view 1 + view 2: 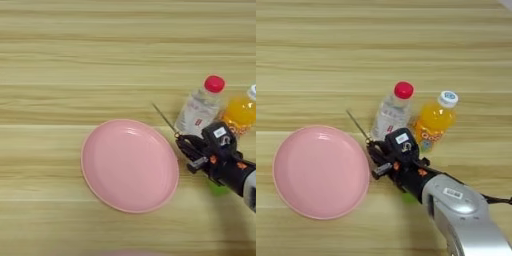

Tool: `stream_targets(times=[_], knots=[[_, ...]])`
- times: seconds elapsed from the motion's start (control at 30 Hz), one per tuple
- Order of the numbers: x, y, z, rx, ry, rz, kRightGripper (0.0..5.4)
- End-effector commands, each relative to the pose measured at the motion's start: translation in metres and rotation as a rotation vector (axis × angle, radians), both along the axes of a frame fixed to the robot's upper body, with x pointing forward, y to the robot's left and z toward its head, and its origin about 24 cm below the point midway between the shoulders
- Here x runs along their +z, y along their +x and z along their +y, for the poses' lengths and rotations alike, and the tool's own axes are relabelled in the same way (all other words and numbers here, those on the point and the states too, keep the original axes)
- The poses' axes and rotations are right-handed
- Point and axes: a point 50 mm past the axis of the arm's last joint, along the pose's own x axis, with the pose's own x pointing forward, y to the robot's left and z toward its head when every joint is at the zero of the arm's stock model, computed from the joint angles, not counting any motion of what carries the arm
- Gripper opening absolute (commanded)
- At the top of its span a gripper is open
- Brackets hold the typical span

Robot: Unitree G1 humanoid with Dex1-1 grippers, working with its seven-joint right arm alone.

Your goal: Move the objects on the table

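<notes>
The screwdriver's thin metal shaft (165,119) pokes up and to the left out of my right gripper (184,144), just left of the clear bottle. A bit of its green handle shows below the gripper, and the gripper covers the handle's other parts. The black fingers (377,148) look shut on the screwdriver (358,125), close beside the pink plate's right rim. The handle's green end (217,189) peeks out from under my forearm; in the right eye view the green end (407,198) is mostly hidden by the arm.
A round pink plate (125,167) lies to the left of the gripper. A clear bottle with a red cap (392,111) and an orange juice bottle with a white cap (435,120) stand just behind the gripper. My silver forearm (461,215) comes in from the bottom right.
</notes>
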Motion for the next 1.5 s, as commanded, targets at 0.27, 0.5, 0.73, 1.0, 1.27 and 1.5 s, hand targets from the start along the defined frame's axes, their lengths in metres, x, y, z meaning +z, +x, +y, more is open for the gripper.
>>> stream_targets(times=[0.27, 0.5, 0.73, 1.0, 1.27, 1.5], knots=[[0.007, 0.001, -0.012, -0.040, -0.066, -0.055, 0.85], [-0.004, 0.002, -0.012, -0.046, -0.113, -0.033, 0.85], [-0.010, 0.002, -0.009, -0.033, -0.125, -0.019, 0.85], [-0.014, 0.002, -0.010, -0.035, -0.147, -0.005, 0.85], [-0.017, 0.002, -0.011, -0.045, -0.168, 0.003, 0.85], [-0.019, 0.002, -0.010, -0.044, -0.170, 0.012, 0.85]])
